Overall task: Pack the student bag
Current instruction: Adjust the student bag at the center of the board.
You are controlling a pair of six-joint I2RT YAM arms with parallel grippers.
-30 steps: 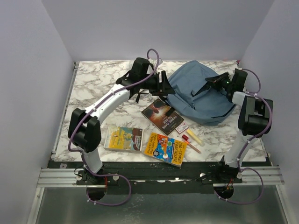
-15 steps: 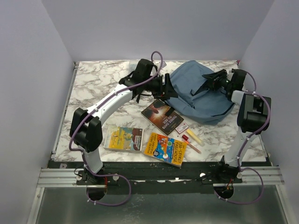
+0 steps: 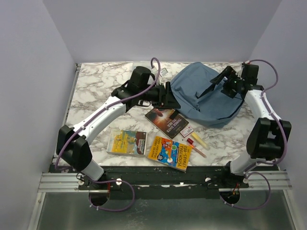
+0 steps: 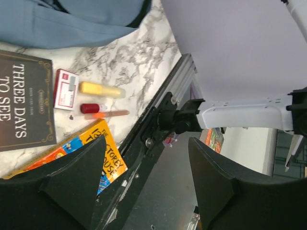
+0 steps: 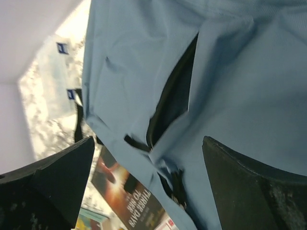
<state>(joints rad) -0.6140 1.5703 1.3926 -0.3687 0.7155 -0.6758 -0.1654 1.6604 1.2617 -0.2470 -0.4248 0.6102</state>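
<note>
The dusty-blue student bag lies flat at the back right of the marble table, its black zip slot gaping. My right gripper hovers over the bag's top, open, with blue fabric, the black zip slot and part of a dark book showing between its fingers. My left gripper stands at the bag's left edge, turned towards the table's near side. It is open and holds nothing. In the left wrist view the bag's edge runs along the top.
A dark book lies just in front of the bag. Nearer are a red card, a yellow highlighter, a red-capped pen, an orange book and a yellow-green book. Something of clear plastic lies beyond the bag.
My right gripper has opened wide, let go of the bag fabric and drawn back up and to the right. The left arm shifted slightly, its jaws a little wider.
</note>
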